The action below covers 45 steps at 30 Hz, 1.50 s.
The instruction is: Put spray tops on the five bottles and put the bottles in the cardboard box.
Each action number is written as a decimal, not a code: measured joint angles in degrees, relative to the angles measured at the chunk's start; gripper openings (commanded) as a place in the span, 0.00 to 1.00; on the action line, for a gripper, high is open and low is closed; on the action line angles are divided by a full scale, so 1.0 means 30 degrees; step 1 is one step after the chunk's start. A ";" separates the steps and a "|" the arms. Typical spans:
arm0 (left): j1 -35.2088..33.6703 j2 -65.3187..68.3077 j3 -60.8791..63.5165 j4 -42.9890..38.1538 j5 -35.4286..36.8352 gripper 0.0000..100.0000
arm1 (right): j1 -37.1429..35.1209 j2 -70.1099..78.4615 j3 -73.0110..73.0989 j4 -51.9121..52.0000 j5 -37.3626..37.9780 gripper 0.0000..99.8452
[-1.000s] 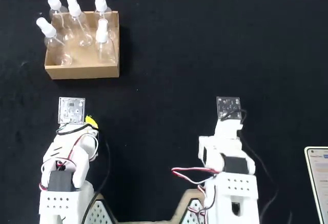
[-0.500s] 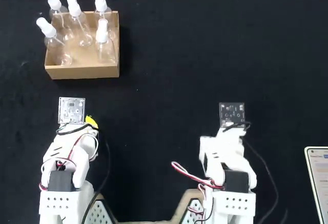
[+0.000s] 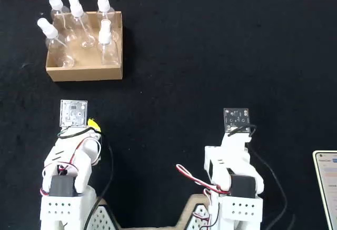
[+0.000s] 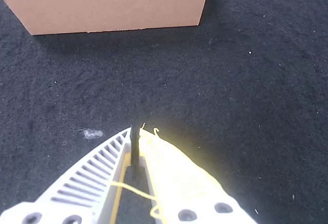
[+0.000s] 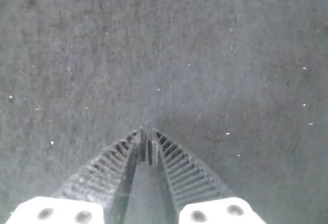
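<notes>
Since all five bottles [image 3: 108, 47] stood capped in the cardboard box [image 3: 84, 74] at the far left, the job looked finished; the left gripper [image 4: 137, 135] and right gripper [image 5: 146, 137] sat pinched together, empty.

No writing can be read; the lines on the lit screen [image 3: 327, 188] are too small to make out.
</notes>
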 measured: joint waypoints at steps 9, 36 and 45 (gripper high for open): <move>0.0000 0.0000 0.0000 0.0000 0.0000 0.03 | 0.0000 0.0000 0.0000 0.0000 0.0000 0.01; 0.0000 0.0000 0.0000 0.2549 0.0000 0.03 | 0.0000 0.0000 0.0000 0.0000 0.0000 0.01; 0.0000 0.0000 0.0000 0.5949 0.0000 0.03 | 0.0000 0.0000 0.0000 0.0000 0.0000 0.01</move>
